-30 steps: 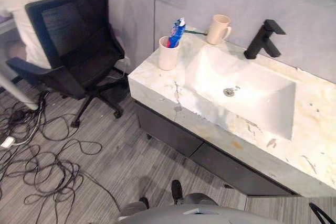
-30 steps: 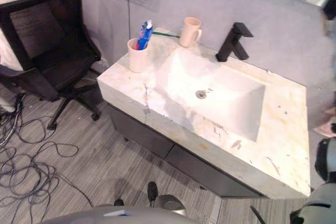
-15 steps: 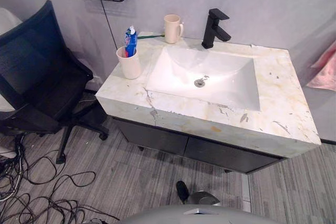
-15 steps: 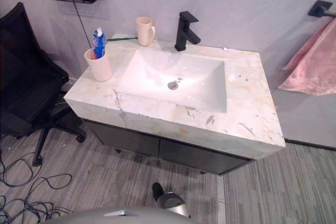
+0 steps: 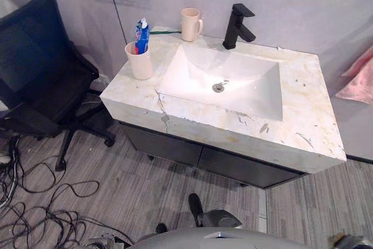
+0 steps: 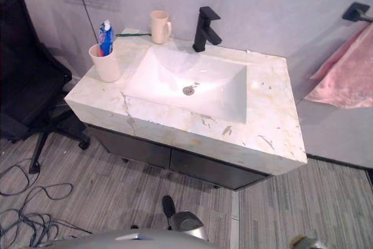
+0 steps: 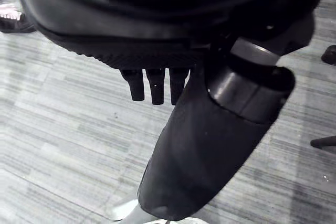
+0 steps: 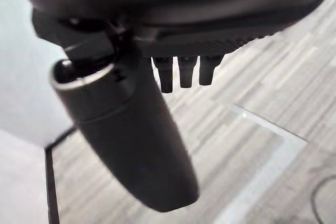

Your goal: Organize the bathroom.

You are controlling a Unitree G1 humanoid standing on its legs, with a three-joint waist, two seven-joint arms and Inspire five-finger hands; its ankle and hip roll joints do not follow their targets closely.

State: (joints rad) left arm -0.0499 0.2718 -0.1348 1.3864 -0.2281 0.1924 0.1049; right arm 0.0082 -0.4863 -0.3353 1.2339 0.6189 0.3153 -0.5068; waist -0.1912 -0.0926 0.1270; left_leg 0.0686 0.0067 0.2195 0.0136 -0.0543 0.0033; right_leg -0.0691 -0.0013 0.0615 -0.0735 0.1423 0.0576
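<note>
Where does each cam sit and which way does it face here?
Left eye view: on the head, looking down at the vanity top, sink, black faucet.
Right eye view: same head, slightly offset; shares the toothbrush cup and mug, plus a pink towel.
Left wrist view: on the left wrist, along the left hand, facing the floor.
Right wrist view: on the right wrist, along the right hand, facing the floor.

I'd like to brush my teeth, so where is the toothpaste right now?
The toothpaste stands in a cup on the counter's left end, left of the sink basin, in the eye views.
</note>
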